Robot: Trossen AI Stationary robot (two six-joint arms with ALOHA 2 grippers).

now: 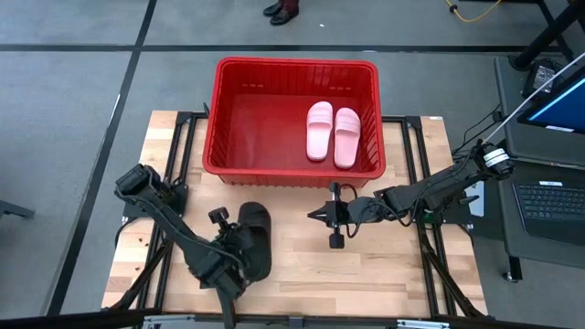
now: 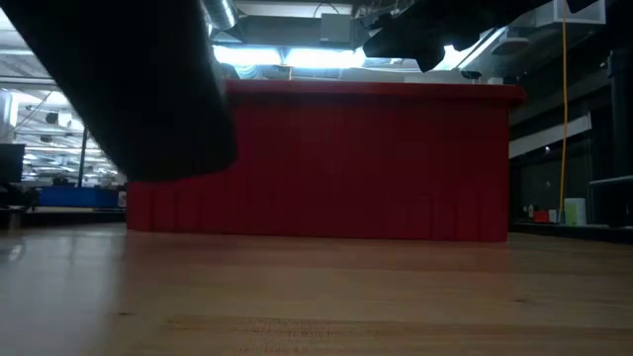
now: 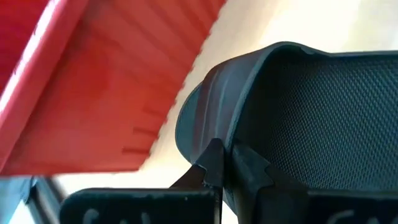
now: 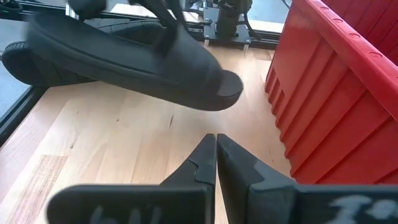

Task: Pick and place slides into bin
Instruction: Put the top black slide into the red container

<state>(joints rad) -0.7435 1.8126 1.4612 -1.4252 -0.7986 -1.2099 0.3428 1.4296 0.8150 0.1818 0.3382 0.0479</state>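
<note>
No text, label, brand, number or sign can be read in any of the views. The bin (image 1: 294, 68), the pink slides (image 1: 333, 133) and the black slide (image 4: 130, 59) show no legible marking. Pale marks along the bottom edge of both wrist views, on the dark gripper bodies, are too blurred to make out.

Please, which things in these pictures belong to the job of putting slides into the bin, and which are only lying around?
Belong to the job:
- red bin
- two pink slides, inside the bin
- black slide, gripped by the left gripper
- right gripper, shut, over the table near the bin

Only lying around:
- laptop
- yellow cable
- a person's shoes, on the floor
</note>
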